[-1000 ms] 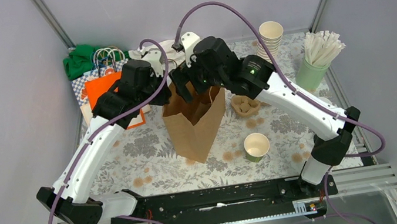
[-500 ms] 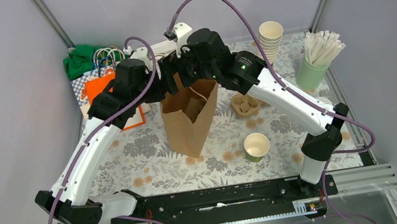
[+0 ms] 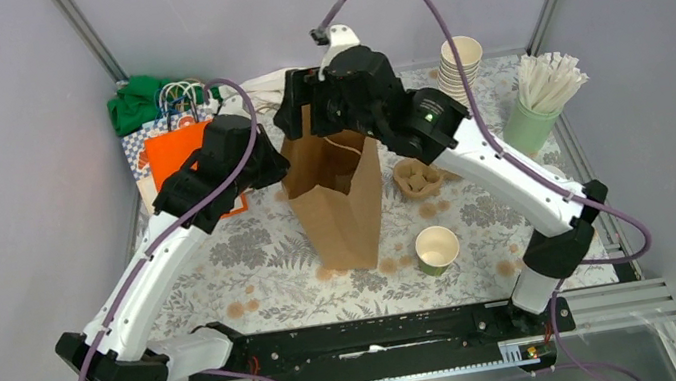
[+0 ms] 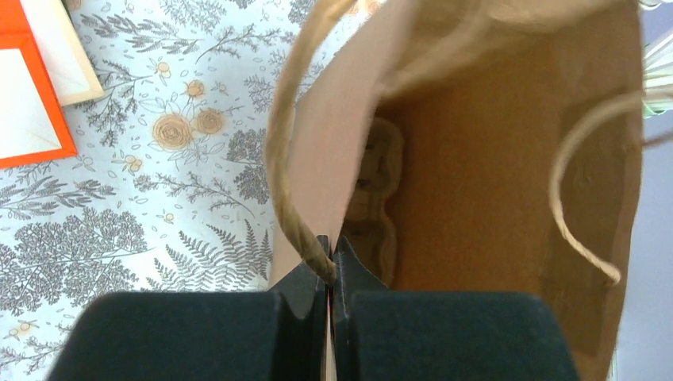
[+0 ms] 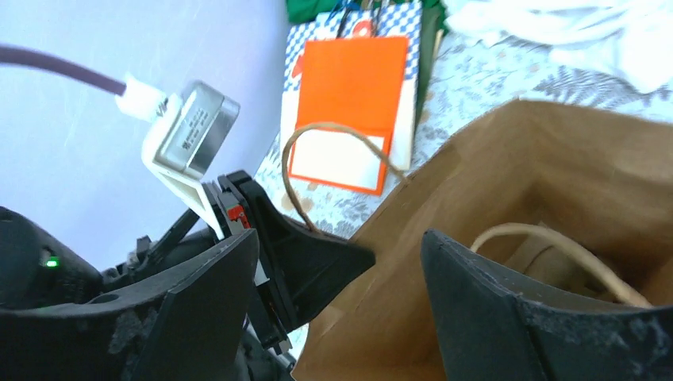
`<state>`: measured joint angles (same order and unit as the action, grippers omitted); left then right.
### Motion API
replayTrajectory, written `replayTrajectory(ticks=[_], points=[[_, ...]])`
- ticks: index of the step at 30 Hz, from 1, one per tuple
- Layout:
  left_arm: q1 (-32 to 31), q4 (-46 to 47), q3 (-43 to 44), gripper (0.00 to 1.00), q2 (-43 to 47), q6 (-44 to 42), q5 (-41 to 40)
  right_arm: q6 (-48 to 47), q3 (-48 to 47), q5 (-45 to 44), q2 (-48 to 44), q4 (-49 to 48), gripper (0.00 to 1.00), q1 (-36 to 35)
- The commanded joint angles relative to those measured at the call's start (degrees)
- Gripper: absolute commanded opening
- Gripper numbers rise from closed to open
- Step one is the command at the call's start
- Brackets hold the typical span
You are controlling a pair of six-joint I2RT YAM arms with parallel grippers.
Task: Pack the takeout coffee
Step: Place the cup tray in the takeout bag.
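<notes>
A brown bag stands mid-table, mouth open, with the left gripper at its left rim and the right gripper over its far rim. Right of it lies a cardboard carrier, and nearer the arms stands an open green cup. At the back are a cream cup stack, a stick-filled cup and an orange bag

One green paper cup, lidless, pale interior exposed, stands upright on the tabletop near the brown paper bag base, right side, apart.
</notes>
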<state>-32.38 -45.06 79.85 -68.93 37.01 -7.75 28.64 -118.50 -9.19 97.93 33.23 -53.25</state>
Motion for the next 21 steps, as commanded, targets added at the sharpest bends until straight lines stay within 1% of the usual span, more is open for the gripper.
replayTrajectory(ticks=[1, 3, 5, 8, 10, 11, 14, 18, 19, 21], points=[[-0.31, 2.39, -0.83, 0.0, 1.43, 2.21, -1.32, 2.04, 3.8, -11.41, -7.79, -4.24, 0.83, -0.18], [-0.31, 2.27, -0.94, 0.0, 1.34, 1.79, -1.58, 0.77, 6.55, -13.5, -10.08, -5.73, 0.86, -0.19], [-0.31, 2.89, -1.16, 0.01, 1.37, 0.93, -0.56, -0.85, 9.41, -14.16, -12.42, -7.68, 0.86, -0.19], [-0.31, 3.22, -0.64, 0.11, 1.41, -0.38, 0.09, -1.95, 13.96, -15.96, -16.43, -10.27, 0.86, -0.21], [-0.31, 3.14, -0.22, 0.22, 1.59, -1.56, 0.03, -2.41, 16.56, -17.0, -18.75, -10.85, 0.86, -0.18], [-0.31, 3.07, 0.03, 0.3, 1.77, -2.12, 0.05, -2.49, 17.27, -17.72, -19.55, -10.22, 0.86, -0.21], [-0.31, 2.22, 1.58, 0.48, 2.13, -3.64, -0.41, -3.85, 17.65, -17.72, -20.17, -5.59, 0.85, -0.18], [-0.27, -0.47, 5.71, 0.66, 2.07, -5.44, -0.85, -5.34, 17.41, -17.9, -19.8, 1.03, 0.82, -0.18], [-0.31, -1.52, 7.75, 0.69, 1.99, -5.77, -1.0, -5.35, 17.47, -17.54, -19.74, 2.58, 0.81, -0.18], [-0.31, -3.53, 10.8, 0.74, 2.02, -6.35, -1.06, -5.35, 17.78, -15.85, -19.71, 4.86, 0.76, -0.19]])
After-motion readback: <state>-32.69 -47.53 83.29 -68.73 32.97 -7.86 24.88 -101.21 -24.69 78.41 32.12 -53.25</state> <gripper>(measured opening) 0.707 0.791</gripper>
